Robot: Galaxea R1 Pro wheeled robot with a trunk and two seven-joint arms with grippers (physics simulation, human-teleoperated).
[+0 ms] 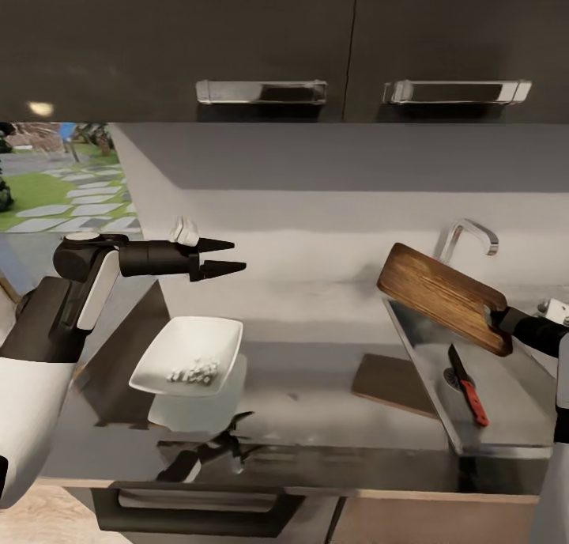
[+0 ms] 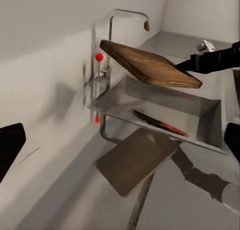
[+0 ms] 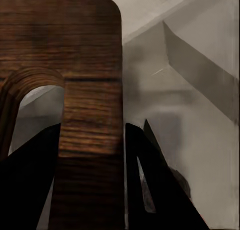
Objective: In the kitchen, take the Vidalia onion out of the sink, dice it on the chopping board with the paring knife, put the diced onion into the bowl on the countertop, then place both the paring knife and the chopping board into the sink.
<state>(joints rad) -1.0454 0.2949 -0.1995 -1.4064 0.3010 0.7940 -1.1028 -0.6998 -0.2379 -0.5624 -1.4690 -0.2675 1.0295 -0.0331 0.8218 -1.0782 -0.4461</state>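
We see the right claw (image 1: 506, 320) clamped on the handle end of the brown wooden chopping board with rounded corners (image 1: 442, 295), one black finger (image 3: 30, 190) through the slot-shaped hole and the other black finger (image 3: 150, 190) on the outer edge, so the strip of wood beside the slot sits pinched between them. The board hangs in the air, tilted, its far end higher and pointing toward the wall, above the grey steel rectangular sink (image 1: 419, 346). Behind it stands the curved chrome tap (image 1: 470, 236); in the left wrist view a small red knob (image 2: 99, 57) shows at the tap's side.

Down in the basin lies the slim paring knife with the red handle and dark pointed blade (image 1: 468, 386), flat on the steel floor, just beside the round drain (image 1: 449, 379) and below the board, not touching it.

Our left claw (image 1: 233, 257) hovers well apart from all this, over the left part of the glossy grey table (image 1: 316, 402), its two black pointed fingers spread wide open and holding nothing. Below it rests the shallow white squarish bowl with sloping sides (image 1: 188, 354), and inside it sits a small heap of pale diced onion pieces (image 1: 195, 372). A dark reflection of the board (image 1: 393, 383) shows on the table surface just left of the sink's rim.
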